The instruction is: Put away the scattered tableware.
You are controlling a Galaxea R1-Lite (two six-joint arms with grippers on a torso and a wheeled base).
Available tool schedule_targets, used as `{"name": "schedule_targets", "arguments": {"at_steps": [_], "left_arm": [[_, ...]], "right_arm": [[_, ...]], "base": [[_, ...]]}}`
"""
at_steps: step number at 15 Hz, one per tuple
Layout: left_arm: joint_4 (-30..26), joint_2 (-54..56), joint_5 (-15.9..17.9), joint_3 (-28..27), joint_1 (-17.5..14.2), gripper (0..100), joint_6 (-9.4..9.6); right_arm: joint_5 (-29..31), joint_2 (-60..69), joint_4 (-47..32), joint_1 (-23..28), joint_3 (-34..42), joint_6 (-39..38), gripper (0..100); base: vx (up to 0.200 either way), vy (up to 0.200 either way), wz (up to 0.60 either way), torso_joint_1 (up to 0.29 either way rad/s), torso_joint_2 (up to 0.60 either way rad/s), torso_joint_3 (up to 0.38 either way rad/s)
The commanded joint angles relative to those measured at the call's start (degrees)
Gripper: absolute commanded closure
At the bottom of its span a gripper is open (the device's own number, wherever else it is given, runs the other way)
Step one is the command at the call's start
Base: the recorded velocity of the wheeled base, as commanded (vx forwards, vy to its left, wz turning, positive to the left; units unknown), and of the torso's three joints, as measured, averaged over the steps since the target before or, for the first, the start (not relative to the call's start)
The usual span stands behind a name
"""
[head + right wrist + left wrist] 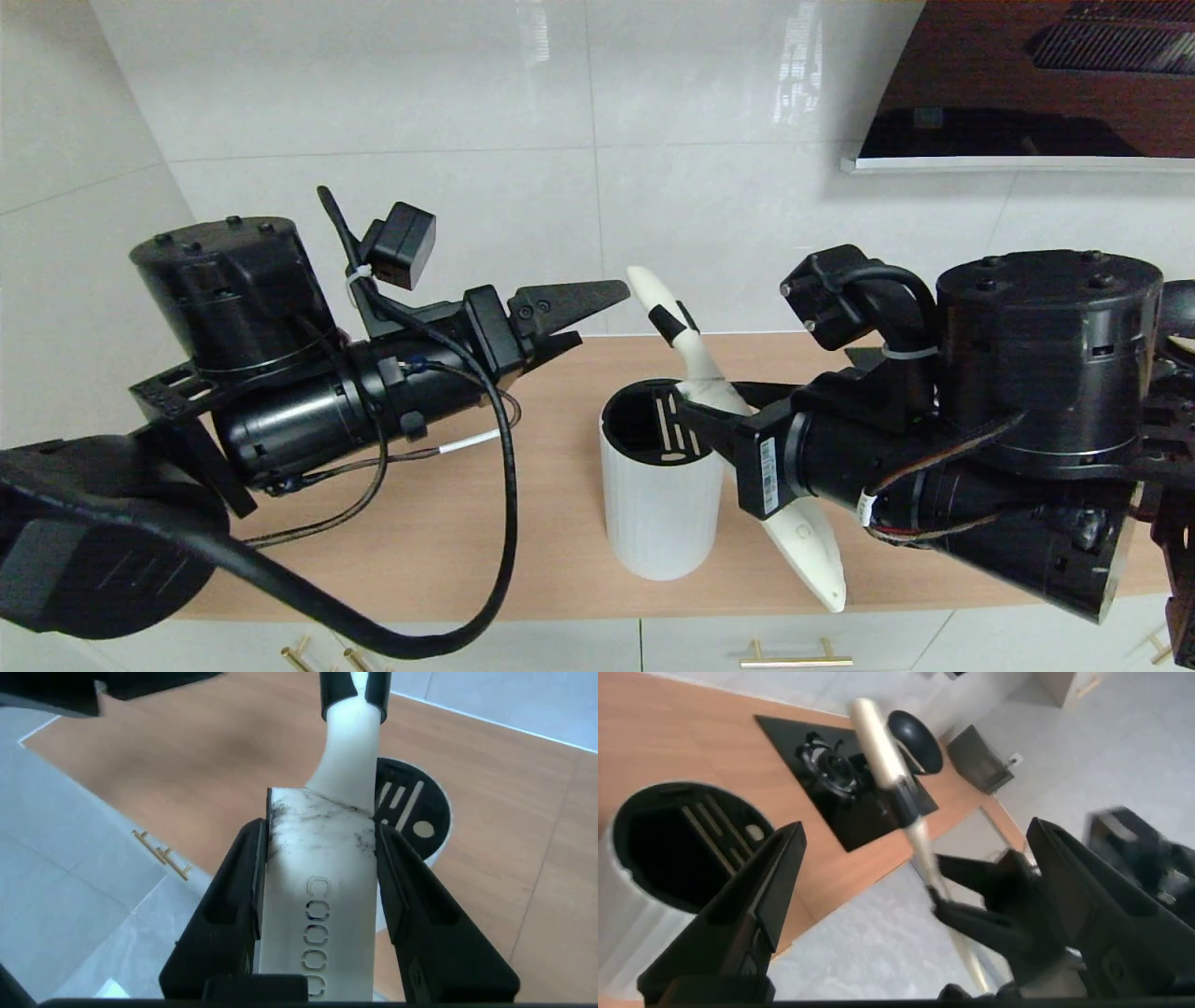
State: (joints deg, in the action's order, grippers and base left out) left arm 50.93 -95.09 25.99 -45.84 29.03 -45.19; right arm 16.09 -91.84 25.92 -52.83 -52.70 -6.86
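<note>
While the white utensil (698, 362) is clamped tilted in the right gripper (711, 408), just above the holder (658, 513) on the counter (448, 532), it's best straightened and centred over the opening before being let go; the left gripper (571, 322) is moving in nearby, fingers apart.

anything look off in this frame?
The white utensil is clamped mid-length in the right claw and steeply tilted by the white holder, so it does not look lined up with the opening. Dark smudges, or marbling, show where the claw grips. Nothing looks spilled or broken.
</note>
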Motion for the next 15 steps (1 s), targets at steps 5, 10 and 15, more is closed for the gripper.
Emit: {"name": "schedule_targets", "arguments": {"at_steps": [5,10,15], "left_arm": [[3.3,-8.1,-5.1,-2.9,4.5,0,-0.16],[2.9,-8.6,-6.3,-3.6,4.9,0,-0.25],[2.9,-10.2,-7.3,-4.6,5.5,0,-3.41]], "right_arm": [[3.0,-2.7,0.0,-2.5,0.4,0.2,100],[5.0,-4.4,0.2,-3.0,0.4,0.4,100],[6.2,-5.0,3.3,-3.0,0.6,0.4,100]], "base": [[0.000,0.000,0.00,0.000,0.00,0.000],[0.000,0.000,0.00,0.000,0.00,0.000],[0.000,0.000,0.00,0.000,0.00,0.000]]}}
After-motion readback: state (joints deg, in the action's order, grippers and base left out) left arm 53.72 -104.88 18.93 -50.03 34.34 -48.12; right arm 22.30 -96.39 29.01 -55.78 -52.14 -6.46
